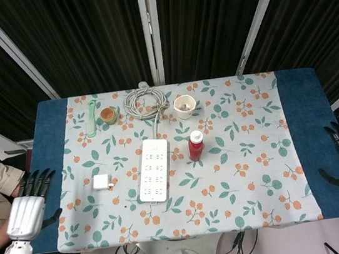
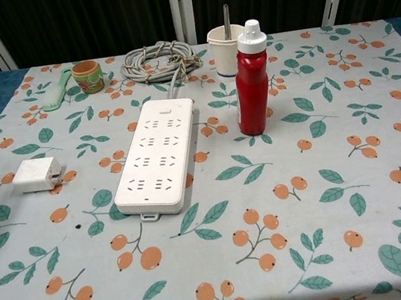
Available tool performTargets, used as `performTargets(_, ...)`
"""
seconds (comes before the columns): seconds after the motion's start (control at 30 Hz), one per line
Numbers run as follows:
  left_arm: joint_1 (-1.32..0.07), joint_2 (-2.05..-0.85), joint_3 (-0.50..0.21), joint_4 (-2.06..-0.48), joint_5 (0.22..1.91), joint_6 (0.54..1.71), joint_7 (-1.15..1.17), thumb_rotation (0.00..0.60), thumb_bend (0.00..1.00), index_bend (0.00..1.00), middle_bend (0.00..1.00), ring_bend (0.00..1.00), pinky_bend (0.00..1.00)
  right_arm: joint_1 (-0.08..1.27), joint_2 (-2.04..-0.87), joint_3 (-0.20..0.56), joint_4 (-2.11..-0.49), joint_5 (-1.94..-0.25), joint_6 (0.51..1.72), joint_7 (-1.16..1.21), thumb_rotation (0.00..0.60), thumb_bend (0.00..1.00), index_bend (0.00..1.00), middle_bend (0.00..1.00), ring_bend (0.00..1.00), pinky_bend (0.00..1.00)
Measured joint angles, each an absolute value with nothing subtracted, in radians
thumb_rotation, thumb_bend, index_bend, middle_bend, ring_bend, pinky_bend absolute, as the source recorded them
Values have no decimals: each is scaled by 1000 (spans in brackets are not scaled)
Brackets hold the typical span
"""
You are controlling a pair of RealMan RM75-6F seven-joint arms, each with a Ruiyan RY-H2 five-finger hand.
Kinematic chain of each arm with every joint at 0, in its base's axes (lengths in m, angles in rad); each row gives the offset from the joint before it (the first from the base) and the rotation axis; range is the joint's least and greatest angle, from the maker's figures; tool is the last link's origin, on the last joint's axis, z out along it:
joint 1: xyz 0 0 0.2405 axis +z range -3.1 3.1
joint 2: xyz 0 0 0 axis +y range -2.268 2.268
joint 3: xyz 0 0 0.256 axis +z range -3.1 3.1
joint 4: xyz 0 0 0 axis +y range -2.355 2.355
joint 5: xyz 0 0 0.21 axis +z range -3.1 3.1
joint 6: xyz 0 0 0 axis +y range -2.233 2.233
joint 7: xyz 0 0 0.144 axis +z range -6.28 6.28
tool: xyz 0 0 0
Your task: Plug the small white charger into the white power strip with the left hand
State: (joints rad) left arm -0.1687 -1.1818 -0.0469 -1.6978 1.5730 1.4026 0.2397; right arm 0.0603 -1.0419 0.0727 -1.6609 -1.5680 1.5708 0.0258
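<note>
The approach step is in hand. The left hand [image 1: 26, 210] is held spread and empty at the table edge, well apart from the charger [image 1: 102, 182], which lies just beside the power strip [image 1: 153, 170]. A reach and grasp are required next.

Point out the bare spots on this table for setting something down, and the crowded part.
Free: the wide stretch right of the red bottle, and the near strip in front of the power strip. A narrow gap lies between the charger and the strip. Crowded: the far edge, with coiled cable, white cup and small pot.
</note>
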Motion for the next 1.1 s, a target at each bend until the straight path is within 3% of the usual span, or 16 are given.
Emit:
performTargets(0.23,-304,-1229,-56,-1688,1584,1203,215,600,187,67,91,0,0,66,-1015,80,-1694,-1570,1567,1,600,125,0,21,0,0)
performTargets(0.47,-409,-1310,-63,-1619,1492,1025,155,600,188,66,141,0,0,60,-1019,78,-1686,-1555,1562,11,600,125,0,21,0,0)
performTargets(1.1,-454,-1361,-33,-1558,1410,969,112,600,188,59,147,0,0,71,-1031,80,-1686,-1546,1539,5,600,124,0,21,0,0)
